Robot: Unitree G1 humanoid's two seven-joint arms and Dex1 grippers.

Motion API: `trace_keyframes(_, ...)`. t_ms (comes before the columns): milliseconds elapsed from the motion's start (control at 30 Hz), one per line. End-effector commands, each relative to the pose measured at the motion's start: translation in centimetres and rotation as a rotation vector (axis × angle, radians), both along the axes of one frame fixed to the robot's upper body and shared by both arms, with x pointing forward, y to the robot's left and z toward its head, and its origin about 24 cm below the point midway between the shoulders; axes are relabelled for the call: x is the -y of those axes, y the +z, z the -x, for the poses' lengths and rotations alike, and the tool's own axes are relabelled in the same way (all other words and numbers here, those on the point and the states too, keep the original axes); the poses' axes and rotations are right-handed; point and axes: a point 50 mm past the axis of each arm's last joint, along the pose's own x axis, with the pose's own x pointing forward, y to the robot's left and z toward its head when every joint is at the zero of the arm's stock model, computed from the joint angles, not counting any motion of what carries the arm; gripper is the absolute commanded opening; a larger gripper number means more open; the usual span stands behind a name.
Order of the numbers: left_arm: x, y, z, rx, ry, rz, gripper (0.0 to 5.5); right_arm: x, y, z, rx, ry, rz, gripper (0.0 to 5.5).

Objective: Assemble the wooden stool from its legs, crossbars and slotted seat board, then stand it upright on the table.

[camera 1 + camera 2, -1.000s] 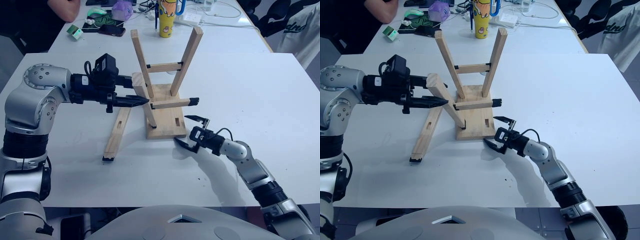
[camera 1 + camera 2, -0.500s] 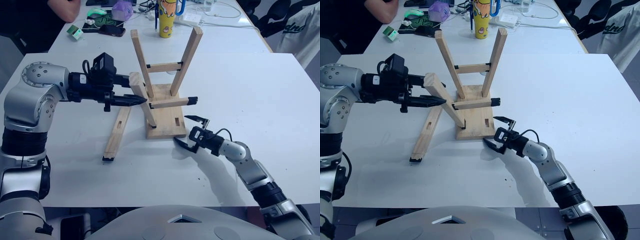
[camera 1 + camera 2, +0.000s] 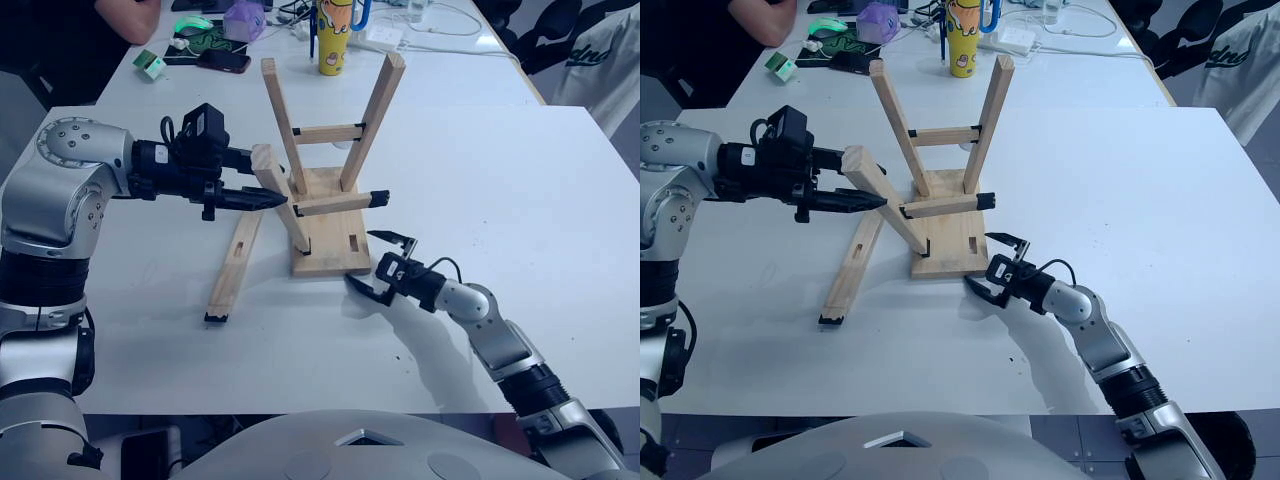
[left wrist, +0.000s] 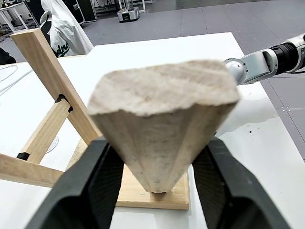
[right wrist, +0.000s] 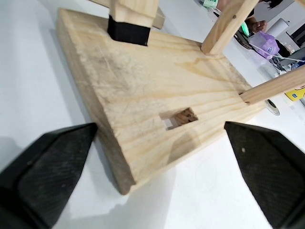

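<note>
Since the earlier frame the left gripper (image 3: 262, 192) is drawing the leg (image 3: 290, 215) top further to the robot's left, so the leg is leaning more; the right gripper (image 3: 362, 258) is barely shifting. Left fingers are pinching the leg's upper end. Its foot is sitting in the board (image 3: 335, 252) at the near-left corner, long axis slanting up-left. Right fingers are spread, straddling the board's near-right corner. Likely next: left arm is righting the leg while the right braces.

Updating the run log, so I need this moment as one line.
left gripper shut on tilted leg, lower end on seat board | right gripper open at board's near corner | spare leg flat on table
</note>
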Motion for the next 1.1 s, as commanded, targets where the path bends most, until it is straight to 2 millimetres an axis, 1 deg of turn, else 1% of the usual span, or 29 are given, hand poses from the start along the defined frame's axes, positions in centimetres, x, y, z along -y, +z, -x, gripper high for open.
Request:
trace_keyframes(33,0.7,-0.5,0.3,-0.008,-0.034,-0.047,2.07,0.6,-3.7,2.1,-0.181,-0.009,0.126,5.00)
trace_keyframes(167,2.2,-1.9,0.3,-0.013,-0.073,-0.069,2.07,0.4,-3.5,2.1,-0.184,-0.013,0.108,5.00)
trace_keyframes(233,2.5,-2.4,0.3,-0.019,-0.066,-0.066,2.07,0.2,-3.5,2.1,-0.190,-0.011,0.095,5.00)
trace_keyframes(333,2.2,-3.4,0.1,-0.036,-0.034,-0.072,2.07,0.0,-3.5,2.4,-0.209,-0.022,0.062,5.00)
trace_keyframes(400,1.7,-4.7,0.0,-0.066,-0.008,-0.092,2.07,-0.3,-3.5,2.6,-0.230,-0.041,0.016,5.00)
trace_keyframes(467,0.9,-6.7,0.5,-0.127,0.019,-0.114,2.07,-0.4,-3.5,2.7,-0.248,-0.055,-0.014,5.00)
trace_keyframes(533,0.3,-8.3,0.9,-0.180,0.039,-0.128,2.07,-0.5,-3.5,2.7,-0.259,-0.064,-0.034,5.00)
trace_keyframes(600,-0.2,-9.2,1.2,-0.191,0.044,-0.153,2.07,-0.6,-3.4,2.7,-0.257,-0.062,-0.042,5.00)
trace_keyframes(633,-0.3,-9.3,1.3,-0.190,0.037,-0.157,2.07,-0.6,-3.3,2.7,-0.260,-0.063,-0.052,5.00)
trace_keyframes(700,0.2,-8.7,1.2,-0.184,0.025,-0.132,2.07,-0.7,-3.3,2.7,-0.276,-0.072,-0.081,5.00)
trace_keyframes(800,0.7,-7.5,0.0,-0.151,0.008,-0.131,2.07,-0.8,-3.3,2.4,-0.295,-0.081,-0.114,5.00)
trace_keyframes(867,1.0,-6.8,-0.5,-0.124,-0.004,-0.123,2.07,-1.0,-3.1,2.2,-0.302,-0.092,-0.142,5.00)
trace_keyframes(933,1.3,-6.2,-0.6,-0.110,-0.012,-0.090,2.07,-1.1,-3.1,2.0,-0.306,-0.108,-0.169,5.00)
trace_keyframes(1033,1.7,-4.7,-1.3,-0.034,0.020,-0.017,2.07,-1.7,-3.2,2.1,-0.309,-0.115,-0.190,5.00)
trace_keyframes(1067,1.7,-4.2,-1.5,-0.007,0.040,0.004,2.43,-1.8,-3.3,2.1,-0.306,-0.117,-0.188,5.00)
trace_keyframes(1100,1.6,-3.6,-1.7,0.006,0.060,0.033,2.49,-2.0,-3.4,2.1,-0.299,-0.120,-0.179,5.00)
